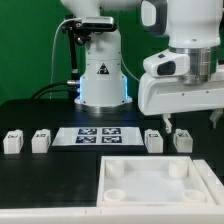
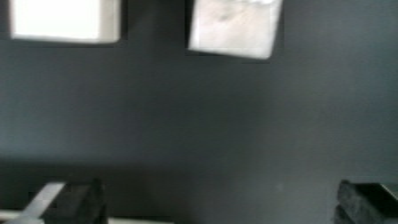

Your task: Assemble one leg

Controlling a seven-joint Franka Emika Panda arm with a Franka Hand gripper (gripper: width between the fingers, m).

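Four small white legs stand in a row on the black table: two at the exterior view's left (image 1: 12,141) (image 1: 41,141) and two at its right (image 1: 153,140) (image 1: 182,140). My gripper (image 1: 190,120) hangs above the table just in front of the two right legs. It is open and holds nothing. In the wrist view the gripper (image 2: 221,205) has its dark fingertips (image 2: 71,200) wide apart with bare table between them. Two legs (image 2: 66,20) (image 2: 237,25) show beyond it, apart from the fingers.
The large white square tray (image 1: 160,183) with round corner sockets lies at the front right. The marker board (image 1: 97,135) lies between the two pairs of legs. The robot's base (image 1: 100,75) stands behind it.
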